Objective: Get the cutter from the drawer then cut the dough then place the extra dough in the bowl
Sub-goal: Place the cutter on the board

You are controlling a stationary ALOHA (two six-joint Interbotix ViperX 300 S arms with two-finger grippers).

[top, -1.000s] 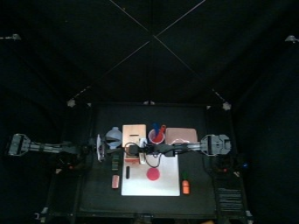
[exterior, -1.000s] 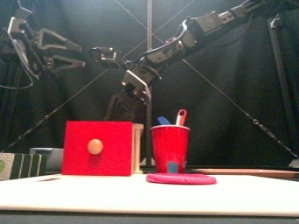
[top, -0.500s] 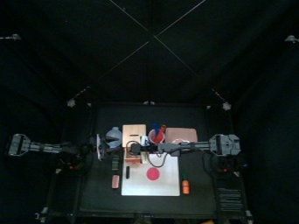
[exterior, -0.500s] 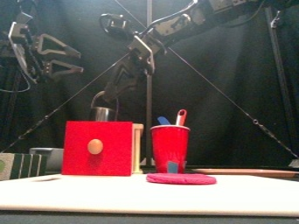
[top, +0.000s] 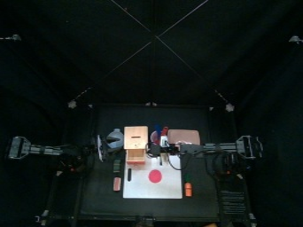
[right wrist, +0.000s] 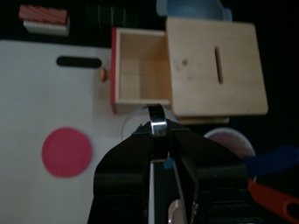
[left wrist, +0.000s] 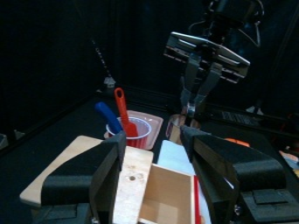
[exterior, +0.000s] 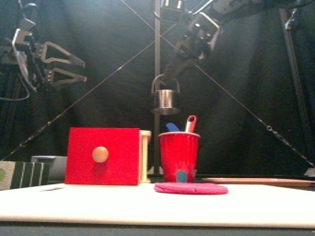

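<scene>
My right gripper point(exterior: 182, 53) is shut on the wire handle of the round metal cutter point(exterior: 165, 96), which hangs high in the air above the red cup point(exterior: 179, 155). The wooden box point(top: 136, 139) stands with its red-fronted drawer point(right wrist: 140, 74) pulled out and nothing showing inside. In the right wrist view my right gripper point(right wrist: 158, 131) holds the thin handle over the drawer. A flat red dough disc point(top: 155, 176) lies on the white board point(top: 172, 167), in front of the cup. Left of the box, my left gripper point(top: 104, 149) stands open with nothing in it.
The blue-grey bowl point(top: 113, 136) sits behind and left of the box. The red cup point(top: 160, 135) holds a blue and a red toy knife. An orange toy point(top: 187, 188) lies at the board's right front, a small red toy point(top: 117, 183) off its left edge.
My right gripper has risen and moved right, lifting the cutter from the drawer to high above the cup. The left gripper has drawn back a little to the left.
</scene>
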